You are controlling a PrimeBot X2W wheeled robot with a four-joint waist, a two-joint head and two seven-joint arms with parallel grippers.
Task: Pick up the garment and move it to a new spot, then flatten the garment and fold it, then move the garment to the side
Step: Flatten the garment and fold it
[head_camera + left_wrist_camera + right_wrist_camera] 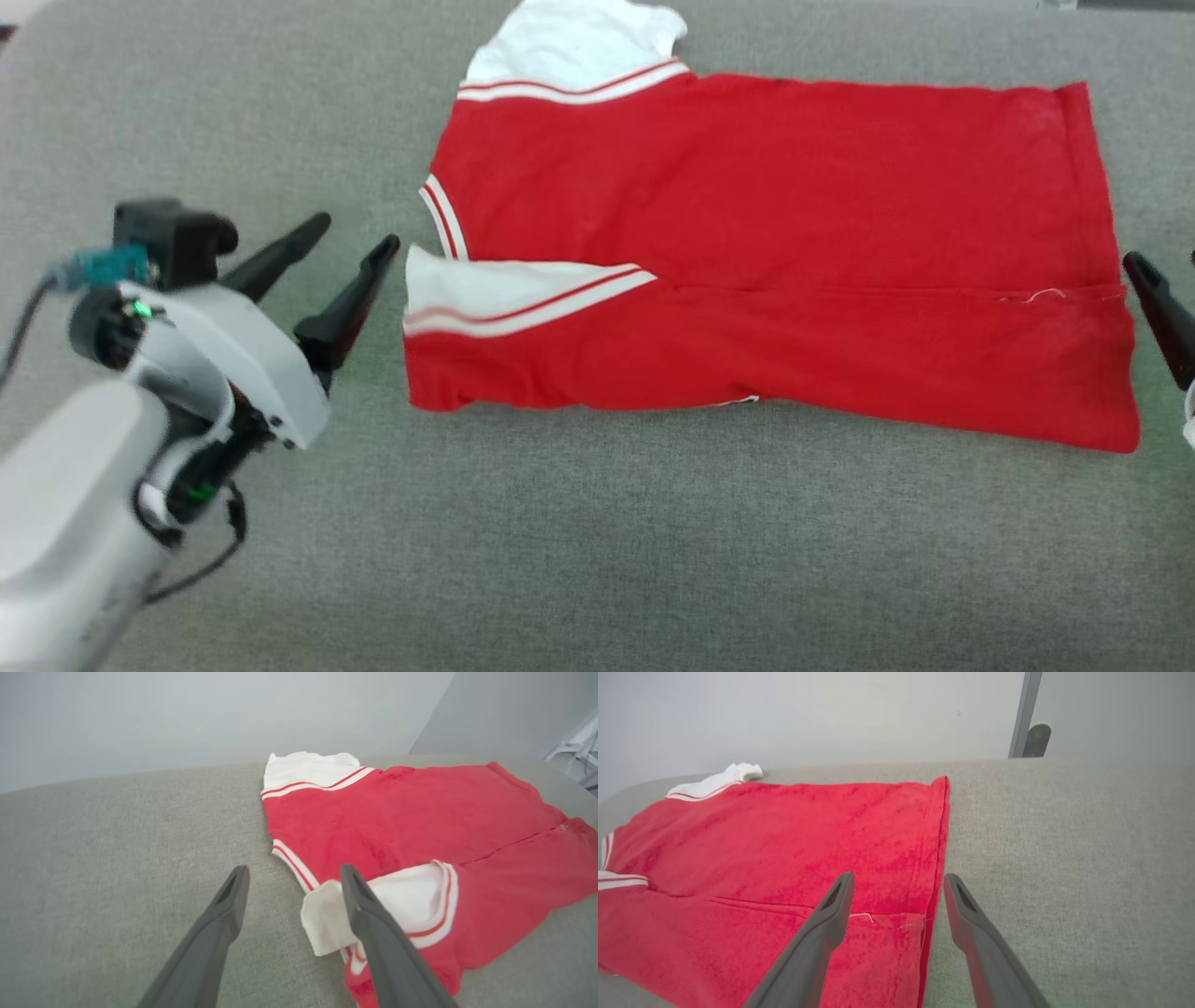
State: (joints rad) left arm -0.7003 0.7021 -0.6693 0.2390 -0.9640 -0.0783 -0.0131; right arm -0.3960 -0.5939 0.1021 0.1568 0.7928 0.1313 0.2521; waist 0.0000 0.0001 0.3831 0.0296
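Observation:
The garment (766, 233) lies flat on the grey padded surface (597, 541), red side up, collar end to the left. Its near long edge is folded over onto the body, with one white sleeve (495, 294) on top of the fold. The other white sleeve (574, 42) sticks out at the far edge. My left gripper (358, 231) is open just left of the folded sleeve, holding nothing; in the left wrist view the left gripper (294, 870) points at the collar and sleeve (411, 891). My right gripper (1162, 261) stands open at the hem, and in the right wrist view the right gripper (900, 877) straddles the hem of the garment (784, 835).
Grey surface stretches free in front of the garment and to its left. A pale wall (210, 714) stands behind it. A metal post (1020, 714) rises past the far edge on the right, and white framework (579, 751) shows beyond the hem end.

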